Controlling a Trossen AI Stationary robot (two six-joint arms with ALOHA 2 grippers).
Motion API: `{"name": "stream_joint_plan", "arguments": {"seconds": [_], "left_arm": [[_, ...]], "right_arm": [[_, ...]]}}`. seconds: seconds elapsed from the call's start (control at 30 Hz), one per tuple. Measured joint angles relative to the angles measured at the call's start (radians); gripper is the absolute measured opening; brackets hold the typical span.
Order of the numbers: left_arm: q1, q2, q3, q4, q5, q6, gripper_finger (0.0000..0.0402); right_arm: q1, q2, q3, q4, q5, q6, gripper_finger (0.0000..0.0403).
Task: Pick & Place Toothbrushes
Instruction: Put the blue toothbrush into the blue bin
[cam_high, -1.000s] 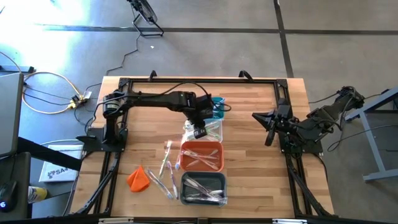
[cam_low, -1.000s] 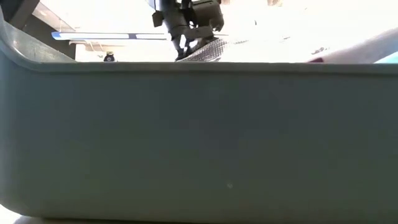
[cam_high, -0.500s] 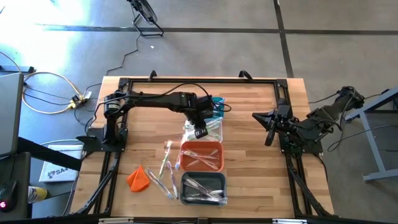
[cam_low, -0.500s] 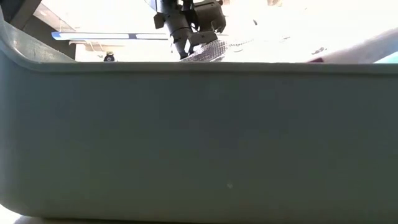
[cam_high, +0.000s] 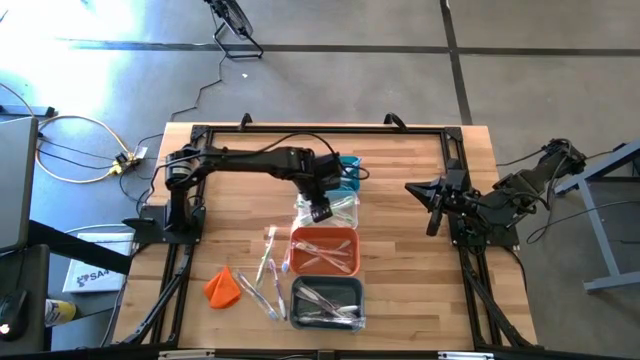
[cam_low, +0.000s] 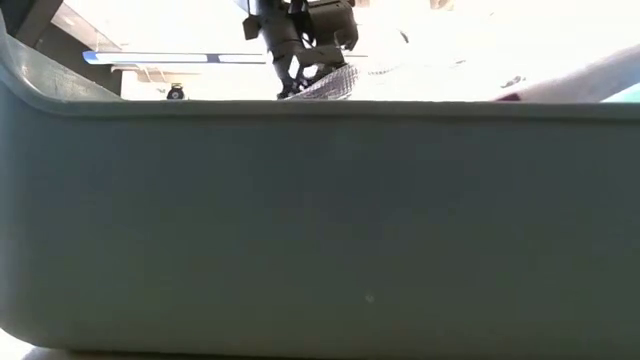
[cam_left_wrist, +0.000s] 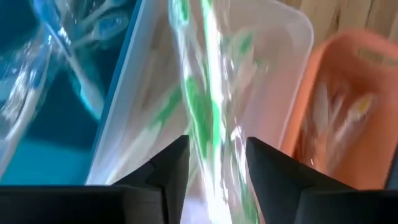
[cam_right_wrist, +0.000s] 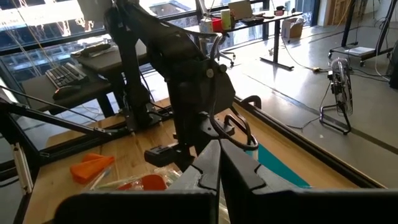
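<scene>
My left gripper (cam_high: 320, 212) (cam_left_wrist: 214, 180) hangs open over the clear bin (cam_high: 340, 205) (cam_left_wrist: 286, 37), pointing steeply down. A green toothbrush (cam_left_wrist: 202, 118) in a clear wrapper shows in the gap between its fingers, running into the bin over other green ones. Several loose toothbrushes (cam_high: 268, 262) lie flat on the wood left of the bins. More lie in the orange bin (cam_high: 325, 232) and the grey bin (cam_high: 325, 285). My right gripper (cam_high: 432, 222) (cam_right_wrist: 219, 165) waits shut above the table's right side, holding nothing. My left gripper has the wrapped green toothbrush (cam_left_wrist: 208, 155) between its open fingers (cam_left_wrist: 171, 168), which come from above. Whether either finger touches the wrapper, I cannot tell.
A teal bin (cam_high: 352, 170) (cam_left_wrist: 37, 124) with blue toothbrushes stands at the far end of the row of bins. An orange lump (cam_high: 222, 287) lies near the front left. The grey bin's wall (cam_low: 320, 220) fills the low view.
My left gripper has opened while staying in place over the clear bin; in the low view its fingertips stand wider apart than before.
</scene>
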Motion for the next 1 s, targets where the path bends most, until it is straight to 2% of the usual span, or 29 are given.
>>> {"name": "stream_joint_plan", "arguments": {"seconds": [0.17,0.63,0.77,1.0], "left_arm": [[0.0,-0.053,0.0,-0.113,-0.029,0.019,0.0141],[-0.003,-0.316,-0.029,-0.196,-0.07,0.003,0.002],[-0.023,-0.402,-0.109,-0.193,-0.117,-0.061,0.0002],[-0.1,-0.579,-0.324,-0.178,-0.218,-0.278,0.0001]], "right_arm": [[0.0,0.0,0.0,0.0,0.0,-0.023,0.0002],[0.0,0.0,0.0,0.001,0.0,-0.021,0.0002],[0.0,0.0,0.0,0.001,0.0,-0.021,0.0002],[0.0,0.0,0.0,0.001,0.001,-0.021,0.0002]]}}
